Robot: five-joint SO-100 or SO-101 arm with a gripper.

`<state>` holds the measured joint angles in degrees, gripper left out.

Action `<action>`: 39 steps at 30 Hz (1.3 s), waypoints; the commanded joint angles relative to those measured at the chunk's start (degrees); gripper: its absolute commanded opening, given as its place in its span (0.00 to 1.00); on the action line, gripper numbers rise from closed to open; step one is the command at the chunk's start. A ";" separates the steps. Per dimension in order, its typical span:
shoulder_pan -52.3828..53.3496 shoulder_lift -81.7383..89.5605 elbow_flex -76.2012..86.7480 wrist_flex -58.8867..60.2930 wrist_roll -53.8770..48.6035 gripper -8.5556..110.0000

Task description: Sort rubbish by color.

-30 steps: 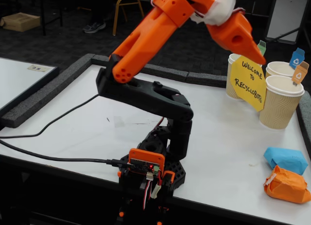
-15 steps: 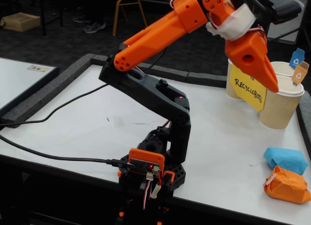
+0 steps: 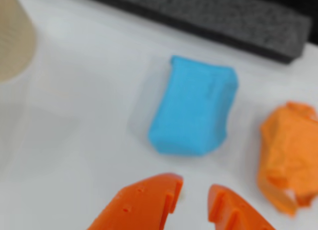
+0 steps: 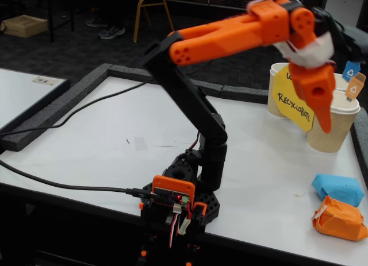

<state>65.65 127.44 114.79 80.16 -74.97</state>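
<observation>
Blue wad [image 3: 193, 107]: just ahead of hand [image 3: 195, 190], long axis running away from it.
Hand: slightly spread, empty, above bench [image 4: 103, 145].

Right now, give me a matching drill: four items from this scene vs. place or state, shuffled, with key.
Items:
1. blue wad
2. orange wad
3. yellow sign
4. end effector

Descriptions:
A. in the air, holding nothing, fingertips slightly apart
B. nearest the table's front edge in the fixed view
C. leaning against the paper cups
D. on the table, just ahead of the fingertips in the wrist view

Pairs: 1-D, 2-B, 3-C, 4-A
</observation>
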 commanded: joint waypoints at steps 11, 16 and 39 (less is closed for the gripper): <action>-2.55 -19.78 -6.77 -12.04 11.16 0.07; -0.79 -25.49 -10.20 -13.80 12.57 0.07; 5.89 -33.05 -16.00 -13.36 0.18 0.22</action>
<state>69.79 92.90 104.68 67.94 -73.56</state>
